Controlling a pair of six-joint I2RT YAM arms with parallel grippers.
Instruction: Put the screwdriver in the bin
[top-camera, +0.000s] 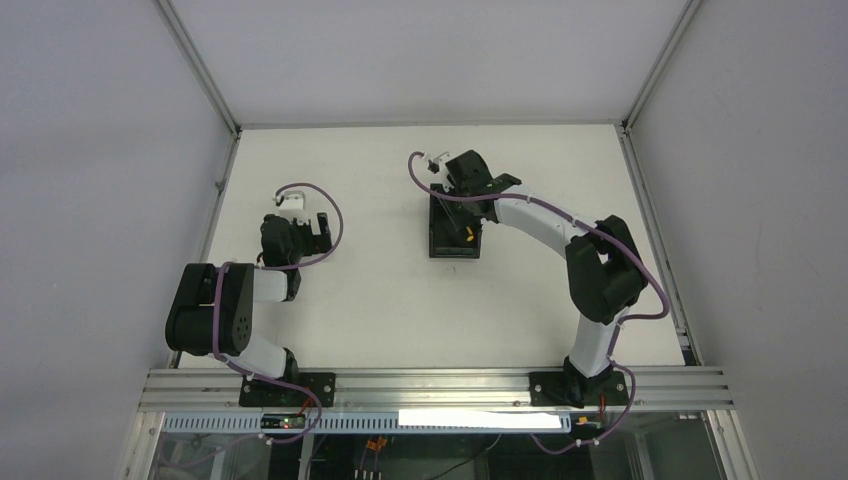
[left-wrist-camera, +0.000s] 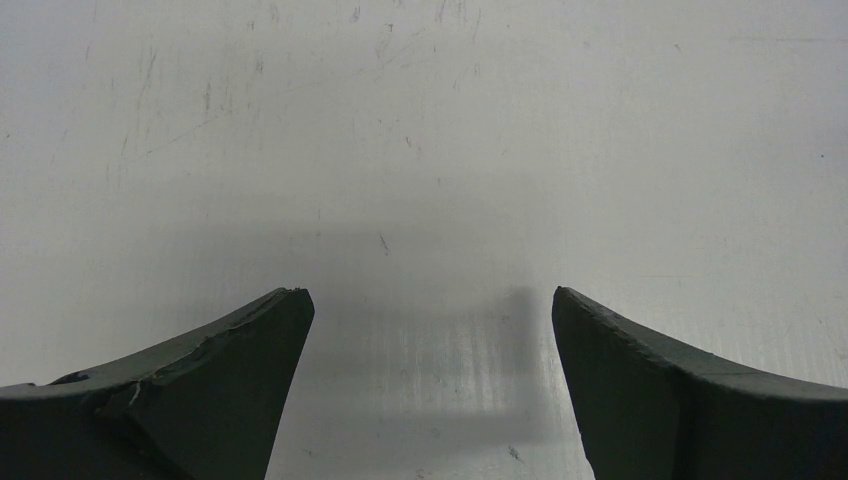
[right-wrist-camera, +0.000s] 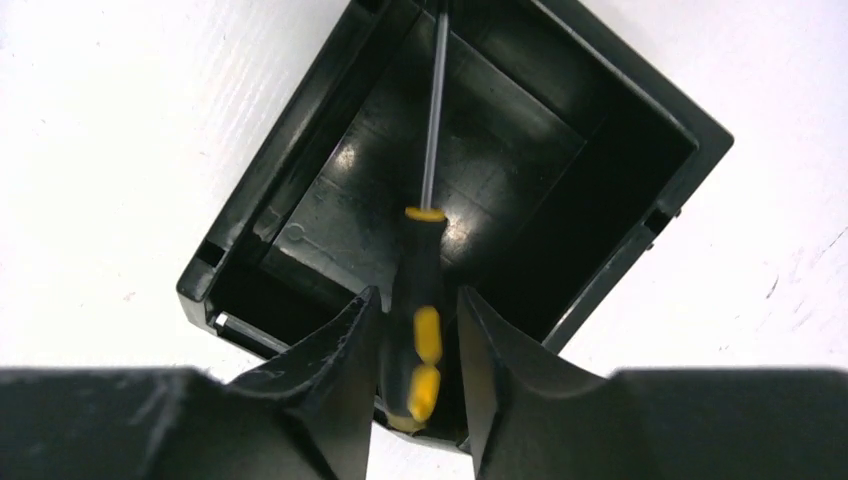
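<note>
The screwdriver (right-wrist-camera: 420, 270) has a thin shaft and a black handle with yellow inlays. It lies slanted in the black bin (right-wrist-camera: 300, 130), tip at the far wall and handle end on the near wall. My right gripper (right-wrist-camera: 416, 292) hovers over the bin's near end, its fingers slightly apart on either side of the handle. A thin gap shows on the right and the handle is blurred. In the top view the right gripper (top-camera: 466, 212) is over the bin (top-camera: 438, 240), and a yellow spot of the screwdriver (top-camera: 467, 237) shows. My left gripper (left-wrist-camera: 429, 291) is open and empty over bare table.
The left arm (top-camera: 290, 240) is folded at the table's left side, far from the bin. The right arm's purple cable (top-camera: 420, 175) loops above the bin's far end. Frame posts stand at the table's back corners.
</note>
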